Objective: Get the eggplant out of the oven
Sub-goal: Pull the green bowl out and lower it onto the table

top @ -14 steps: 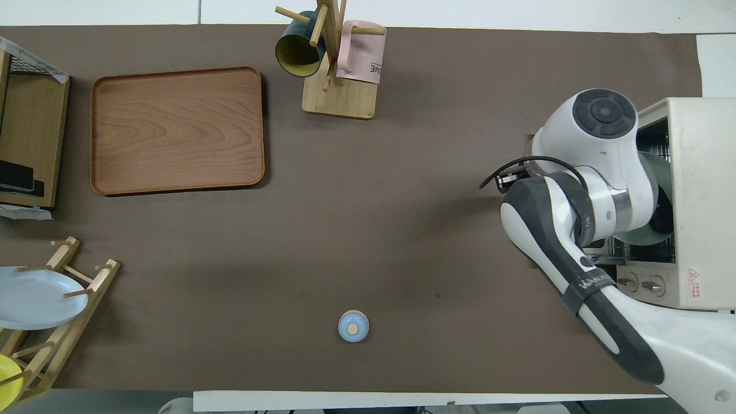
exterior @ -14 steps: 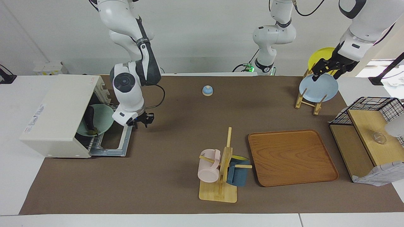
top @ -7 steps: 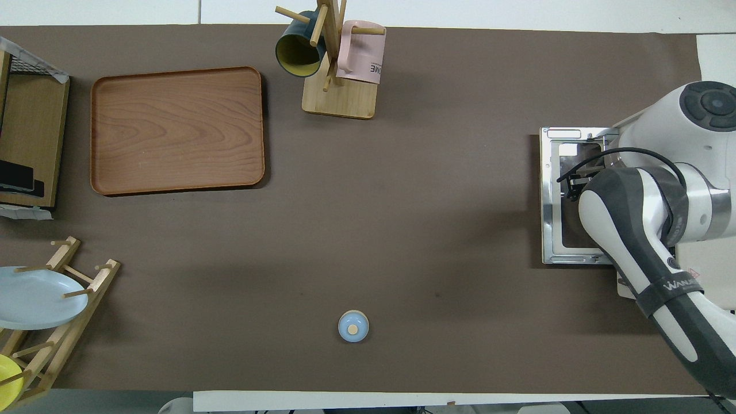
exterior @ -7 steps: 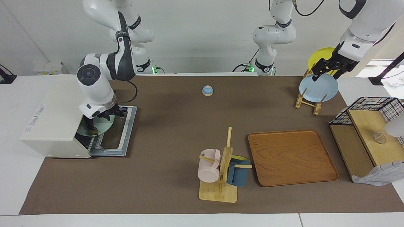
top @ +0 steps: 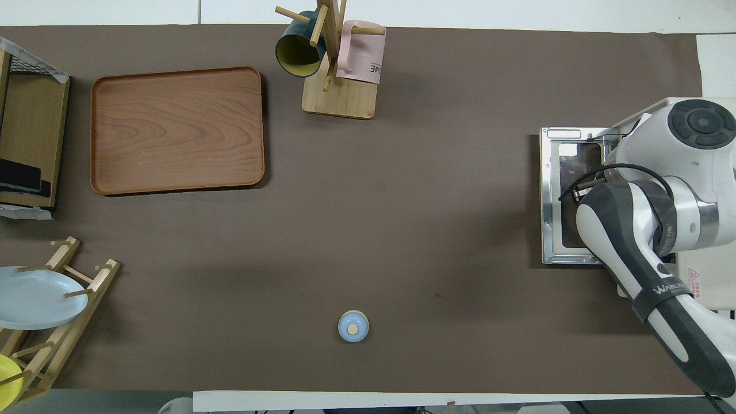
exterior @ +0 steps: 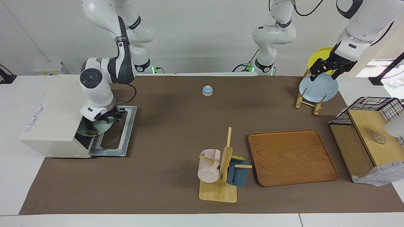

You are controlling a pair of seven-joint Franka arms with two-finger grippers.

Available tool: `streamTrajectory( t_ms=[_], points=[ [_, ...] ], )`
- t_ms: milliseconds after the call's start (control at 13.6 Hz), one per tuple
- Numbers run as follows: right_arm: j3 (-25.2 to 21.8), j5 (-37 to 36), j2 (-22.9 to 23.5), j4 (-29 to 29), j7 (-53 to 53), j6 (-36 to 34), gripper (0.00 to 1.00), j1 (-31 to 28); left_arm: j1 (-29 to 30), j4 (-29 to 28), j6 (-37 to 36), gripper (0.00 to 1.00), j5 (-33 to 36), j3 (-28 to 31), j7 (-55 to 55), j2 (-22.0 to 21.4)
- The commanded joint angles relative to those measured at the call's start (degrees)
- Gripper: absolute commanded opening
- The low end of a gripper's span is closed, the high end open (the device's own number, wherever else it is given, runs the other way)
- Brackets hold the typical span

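The cream-white oven point(exterior: 53, 113) stands at the right arm's end of the table with its door point(exterior: 124, 132) dropped open. It also shows in the overhead view point(top: 710, 276). The dark eggplant point(exterior: 90, 128) lies on a pale green plate point(exterior: 106, 126) on the rack just inside the oven mouth. Its yellowish tip points toward the door. My right gripper point(exterior: 96, 122) reaches down into the oven mouth, right at the eggplant and over the plate. In the overhead view the right arm point(top: 632, 230) hides the gripper, plate and eggplant. My left gripper point(exterior: 325, 74) waits, open, raised over the plate rack.
A wooden plate rack point(exterior: 307, 101) holds a light blue plate point(exterior: 318, 90) and a yellow plate point(exterior: 320, 55). A small blue bell point(exterior: 207, 90) sits near the robots. A mug tree point(exterior: 221, 176), a wooden tray point(exterior: 292, 157) and a wire shelf unit point(exterior: 369, 135) lie farther out.
My right arm swung from above the open door to the oven mouth and brought its gripper over the plate area. The left gripper held still.
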Motion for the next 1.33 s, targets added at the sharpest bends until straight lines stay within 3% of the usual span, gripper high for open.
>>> streamTrajectory(
  t_ms=[0, 148, 369, 516, 664, 885, 1033, 1254],
  points=[
    [0.56, -2.77, -0.87, -0.87, -0.84, 0.57, 0.00, 2.15, 0.32, -0.23, -0.10, 1.00, -0.38, 0.52, 0.15, -0.50],
    [0.56, -3.13, -0.61, 0.44, 2.22, -0.39, 0.00, 6.10, -0.20, -0.49, -2.71, 1.00, -0.30, 0.44, 0.15, -1.03],
    [0.74, -3.13, 2.81, 7.46, 17.30, -8.19, 0.00, 18.47, 0.41, -0.32, -3.87, 1.00, -0.03, 0.70, 0.06, -1.30],
    [0.82, -2.26, 7.54, 15.70, 29.08, -15.12, 0.00, 28.23, 0.93, -0.41, -4.84, 1.00, -0.03, 1.05, 0.06, -1.73],
    [1.08, 3.25, 14.74, 26.85, 42.96, -19.45, 0.00, 37.54, 1.55, -0.41, -5.02, 1.00, 0.58, 1.14, -0.03, -2.08],
    [1.09, 8.46, 23.45, 34.89, 53.46, -16.23, 0.00, 44.95, 2.43, -1.37, -5.02, 1.00, 0.67, 1.05, -0.20, -2.61],
    [1.09, 9.26, 25.49, 34.56, 56.02, -10.61, 0.00, 47.60, 2.43, -2.16, -5.98, 1.00, 0.84, 1.05, -0.29, -3.31],
    [1.17, 11.35, 26.90, 35.51, 58.23, -8.13, 0.22, 48.84, 2.43, -4.70, -9.58, 1.00, 1.02, 1.05, -1.95, -4.98]
  ],
)
